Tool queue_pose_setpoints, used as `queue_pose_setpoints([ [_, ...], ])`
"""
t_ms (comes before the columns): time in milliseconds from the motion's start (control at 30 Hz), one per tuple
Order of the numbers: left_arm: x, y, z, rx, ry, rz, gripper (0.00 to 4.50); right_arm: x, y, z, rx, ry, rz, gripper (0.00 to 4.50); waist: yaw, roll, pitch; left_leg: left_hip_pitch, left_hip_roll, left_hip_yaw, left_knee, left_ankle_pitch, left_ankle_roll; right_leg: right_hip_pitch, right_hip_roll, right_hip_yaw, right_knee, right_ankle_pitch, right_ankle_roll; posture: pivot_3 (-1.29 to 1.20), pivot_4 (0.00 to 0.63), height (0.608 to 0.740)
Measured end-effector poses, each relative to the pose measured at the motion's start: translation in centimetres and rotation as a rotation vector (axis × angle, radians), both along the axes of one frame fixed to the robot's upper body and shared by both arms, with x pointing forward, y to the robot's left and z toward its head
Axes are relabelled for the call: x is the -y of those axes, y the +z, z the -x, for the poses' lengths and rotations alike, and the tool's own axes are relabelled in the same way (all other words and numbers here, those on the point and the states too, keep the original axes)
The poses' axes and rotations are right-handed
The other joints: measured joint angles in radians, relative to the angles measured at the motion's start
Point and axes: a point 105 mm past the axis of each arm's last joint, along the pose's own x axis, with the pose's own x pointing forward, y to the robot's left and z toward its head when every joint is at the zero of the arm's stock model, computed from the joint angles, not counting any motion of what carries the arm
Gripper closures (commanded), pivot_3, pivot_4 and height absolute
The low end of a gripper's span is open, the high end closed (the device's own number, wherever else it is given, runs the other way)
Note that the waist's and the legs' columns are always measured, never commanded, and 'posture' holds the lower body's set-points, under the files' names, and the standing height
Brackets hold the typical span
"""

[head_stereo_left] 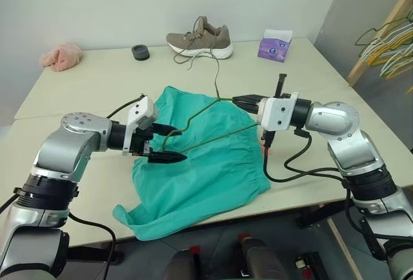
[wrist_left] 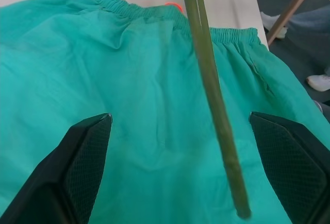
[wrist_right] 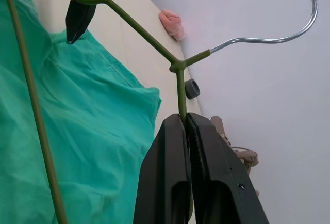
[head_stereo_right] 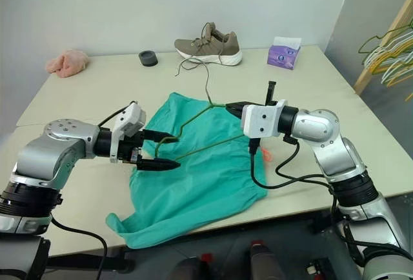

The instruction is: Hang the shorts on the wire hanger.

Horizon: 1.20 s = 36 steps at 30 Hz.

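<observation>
My right gripper point(head_stereo_left: 240, 101) clenches thin olive-green wire hanger point(head_stereo_left: 205, 124) near hook; hanger's far corner sits between spread left gripper point(head_stereo_left: 173, 143) fingers, over teal fabric shorts point(head_stereo_left: 197, 183).

Bright even light, soft shadows, wrist pics maybe blurry

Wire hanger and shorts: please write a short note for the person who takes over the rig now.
Right gripper: shut on the wire hanger near its hook, holding it above the table.
Left gripper: fingers open, with the hanger's far corner between them, not gripped.
The shorts lie flat on the table under the hanger, one leg over the near edge.
Done: hanger picked up.
Left: get the shorts onto the hanger; none of the cloth is on the wire yet.
</observation>
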Motion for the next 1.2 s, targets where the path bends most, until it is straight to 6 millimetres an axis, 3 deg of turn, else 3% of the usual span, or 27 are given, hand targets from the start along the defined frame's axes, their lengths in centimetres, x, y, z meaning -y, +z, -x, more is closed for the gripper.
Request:
queue_pose_setpoints([
  [433, 1.0, -0.2, 0.2, -0.004, -0.012, 0.012, 4.39, -0.5, 0.7, 0.5, -0.006, 0.020, -0.023, 4.50, 0.000, 0.000, 0.000, 0.000, 0.000, 0.000, 0.000, 0.000, 0.000, 0.000, 0.000, 0.000, 0.000, 0.000, 0.000, -0.15, 0.118, 0.740],
  [533, 0.8, -0.6, 0.3, -0.026, -0.003, 0.011, 4.47, -0.4, 0.1, 0.9, -0.030, 0.040, -0.014, 4.50, 0.000, 0.000, 0.000, 0.000, 0.000, 0.000, 0.000, 0.000, 0.000, 0.000, 0.000, 0.000, 0.000, 0.000, 0.000, -0.15, 0.118, 0.740],
  [633, 0.8, -0.8, 0.4, -0.035, 0.000, 0.008, 4.50, -0.3, -0.4, 1.1, -0.053, 0.051, -0.013, 3.75, 0.000, 0.000, 0.000, 0.000, 0.000, 0.000, 0.000, 0.000, 0.000, 0.000, 0.000, 0.000, 0.000, 0.000, 0.000, -0.14, 0.118, 0.740],
  [833, 0.7, -0.8, -0.1, 0.002, 0.038, -0.013, 4.50, -0.3, -0.6, 1.7, -0.081, 0.074, -0.011, 1.67, 0.001, 0.000, 0.000, 0.000, 0.000, 0.000, 0.000, 0.000, 0.000, 0.000, 0.000, 0.000, 0.000, 0.000, 0.000, -0.14, 0.115, 0.740],
  [1000, 0.1, -0.8, -0.8, 0.094, 0.073, -0.068, 4.50, 2.6, -0.8, 1.2, -0.240, -0.035, -0.020, 0.03, 0.006, 0.000, 0.000, 0.000, 0.000, 0.000, 0.001, 0.000, 0.000, 0.000, -0.001, 0.000, 0.000, 0.000, 0.000, -0.15, 0.115, 0.740],
  [1133, -0.7, -0.9, -0.9, 0.174, 0.058, -0.156, 4.50, 5.5, -0.4, 0.9, -0.433, -0.158, -0.054, 0.03, 0.004, 0.000, 0.000, 0.000, 0.000, -0.001, 0.000, 0.000, 0.000, 0.000, -0.001, -0.001, 0.000, 0.000, 0.000, -0.16, 0.115, 0.740],
  [1200, -0.9, -0.7, -0.8, 0.202, 0.044, -0.178, 4.50, 5.9, -0.9, 1.0, -0.522, -0.188, -0.057, 0.03, 0.003, 0.000, 0.000, 0.000, 0.000, -0.001, 0.000, 0.000, 0.000, 0.000, -0.001, -0.001, 0.000, 0.000, 0.000, -0.16, 0.115, 0.740],
])
